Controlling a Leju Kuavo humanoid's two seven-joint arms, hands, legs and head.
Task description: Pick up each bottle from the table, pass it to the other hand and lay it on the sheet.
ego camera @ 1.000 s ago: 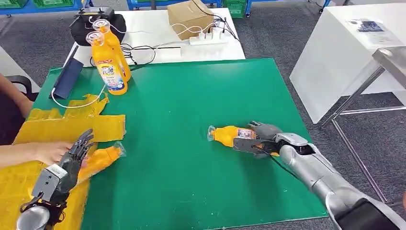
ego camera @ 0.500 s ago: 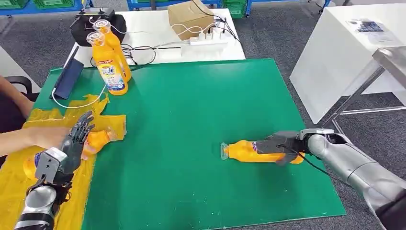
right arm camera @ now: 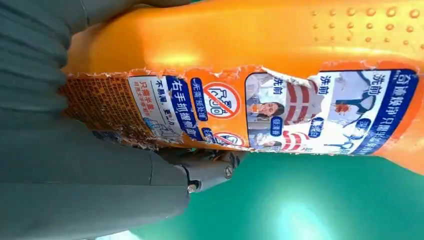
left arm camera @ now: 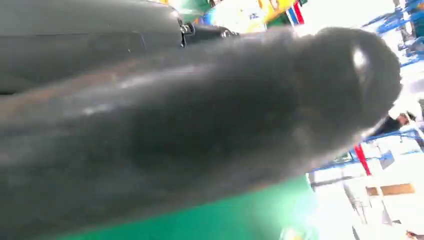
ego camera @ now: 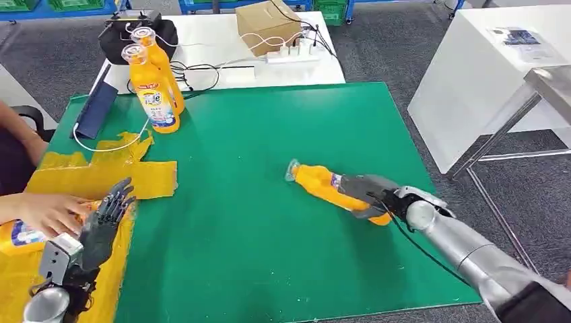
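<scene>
1. Step in hand: pick-up. The right hand (ego camera: 369, 194) is wrapping its fingers round the base end of an orange bottle (ego camera: 326, 187); the bottle is lying tilted over the green surface (ego camera: 269, 148), cap end pointing away from the hand. The right wrist view is showing the label (right arm camera: 240, 112) pressed against the palm.
2. Left hand (ego camera: 104, 219): fingers spread, holding nothing, hovering at the edge of the yellow sheet (ego camera: 101, 178).
3. Next move, as a judgement: carrying the bottle across to the left hand, which is waiting well apart, so a long sideways reach with a firm grip is called for.
4. In the way: a person's hand (ego camera: 47, 212) is touching a second bottle (ego camera: 20, 235) on the sheet, just beside the left hand, crowding the drop spot.
5. Farther off: two upright bottles (ego camera: 153, 84) standing beyond the left hand; a cardboard box (ego camera: 266, 23) and power strip (ego camera: 293, 54) behind them.
</scene>
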